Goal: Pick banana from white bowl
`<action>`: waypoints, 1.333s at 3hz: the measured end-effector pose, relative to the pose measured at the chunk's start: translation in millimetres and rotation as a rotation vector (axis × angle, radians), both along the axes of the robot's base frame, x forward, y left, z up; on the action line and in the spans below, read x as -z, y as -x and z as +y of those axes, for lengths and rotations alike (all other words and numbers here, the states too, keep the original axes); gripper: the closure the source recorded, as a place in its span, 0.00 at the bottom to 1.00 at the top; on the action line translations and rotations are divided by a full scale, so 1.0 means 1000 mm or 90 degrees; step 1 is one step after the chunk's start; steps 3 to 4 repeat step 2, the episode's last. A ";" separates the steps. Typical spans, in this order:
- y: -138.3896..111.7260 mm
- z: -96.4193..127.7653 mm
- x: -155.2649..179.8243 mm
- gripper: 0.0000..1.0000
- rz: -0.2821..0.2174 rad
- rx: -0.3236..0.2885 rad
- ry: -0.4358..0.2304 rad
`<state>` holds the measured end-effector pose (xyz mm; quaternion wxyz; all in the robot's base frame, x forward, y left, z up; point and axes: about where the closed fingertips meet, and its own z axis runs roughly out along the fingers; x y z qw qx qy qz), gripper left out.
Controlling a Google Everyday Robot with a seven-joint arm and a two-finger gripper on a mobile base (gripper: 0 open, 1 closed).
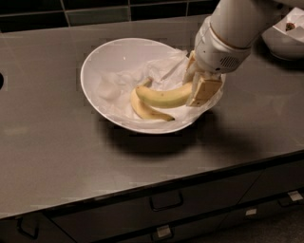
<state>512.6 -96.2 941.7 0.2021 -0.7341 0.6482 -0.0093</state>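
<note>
The wide white bowl (pixel 95 61) sits on the dark counter, in the middle from left to right. My gripper (pixel 197 88) is over the bowl's right side, shut on the right end of the thick pale yellow banana (pixel 164 97). The banana hangs roughly level, a little above the bowl's floor, pointing left. A slimmer, tighter-curved banana (pixel 146 112) lies under it in the bowl. Crumpled white paper (pixel 166 66) lines the bowl. The held end of the banana is hidden by the fingers.
A smaller white bowl (pixel 284 40) with reddish food stands at the back right, close behind my arm. The dark counter (pixel 52 142) runs to a front edge with drawers (pixel 166 201) below. A dark tiled wall (pixel 95 12) stands behind.
</note>
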 end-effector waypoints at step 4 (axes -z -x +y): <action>0.016 -0.026 -0.034 1.00 -0.054 -0.019 -0.049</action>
